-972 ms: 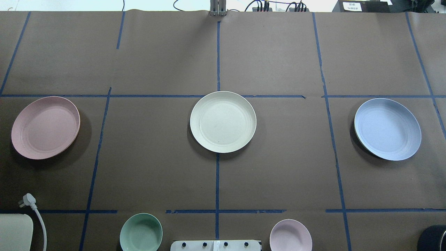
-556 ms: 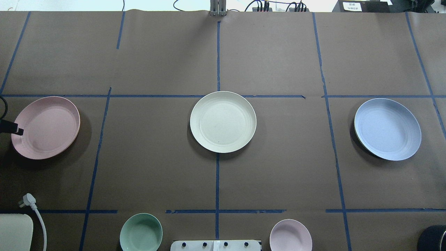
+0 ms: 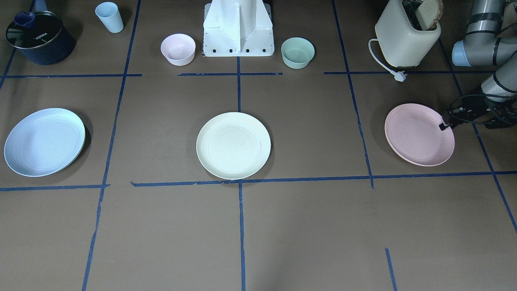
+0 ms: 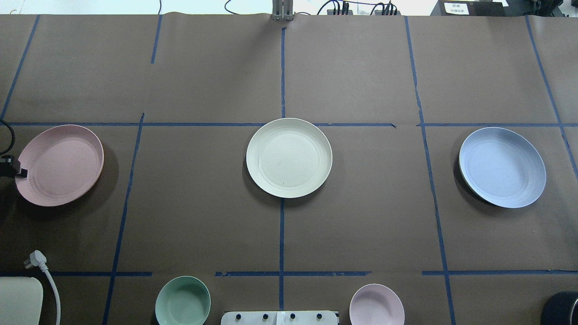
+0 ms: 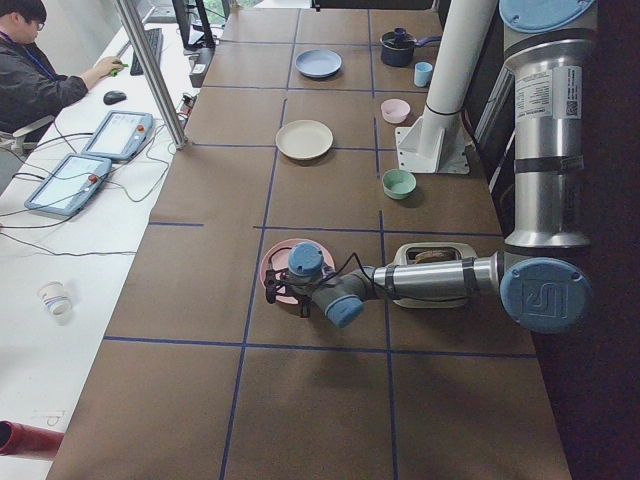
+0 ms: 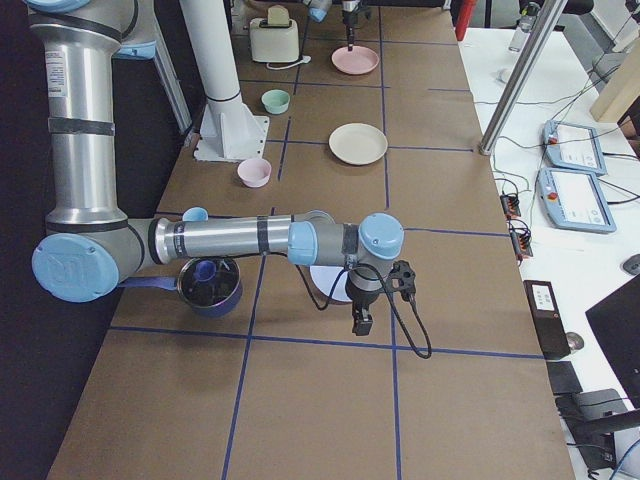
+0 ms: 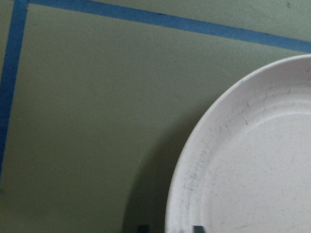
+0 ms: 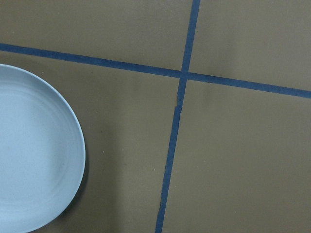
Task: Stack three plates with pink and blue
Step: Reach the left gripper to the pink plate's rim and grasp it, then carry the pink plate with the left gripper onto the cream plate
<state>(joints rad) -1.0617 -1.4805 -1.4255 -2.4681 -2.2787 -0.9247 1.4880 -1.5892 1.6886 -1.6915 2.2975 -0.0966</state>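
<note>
Three wide plates lie in a row on the brown table: the cream-white plate [image 4: 289, 157] in the middle, the pink plate [image 4: 58, 165] on my left, the blue plate [image 4: 502, 167] on my right. My left gripper [image 3: 444, 123] is low at the pink plate's outer rim. In the left wrist view its fingertips [image 7: 197, 228] stand apart on either side of the rim of the pink plate [image 7: 252, 160], and it is closing. My right gripper [image 6: 360, 320] hangs beside the blue plate [image 8: 34, 150] and is open.
A toaster [image 3: 406, 36] with its loose plug [image 3: 400, 76] stands behind the pink plate. A mint-green bowl [image 3: 297, 52] and a small pink bowl [image 3: 178, 49] flank the robot base [image 3: 238, 28]. A blue cup [image 3: 109, 17] and a dark pot [image 3: 39, 37] stand behind the blue plate.
My left gripper has come in from the left edge to the pink plate's outer rim. The three plates have not moved.
</note>
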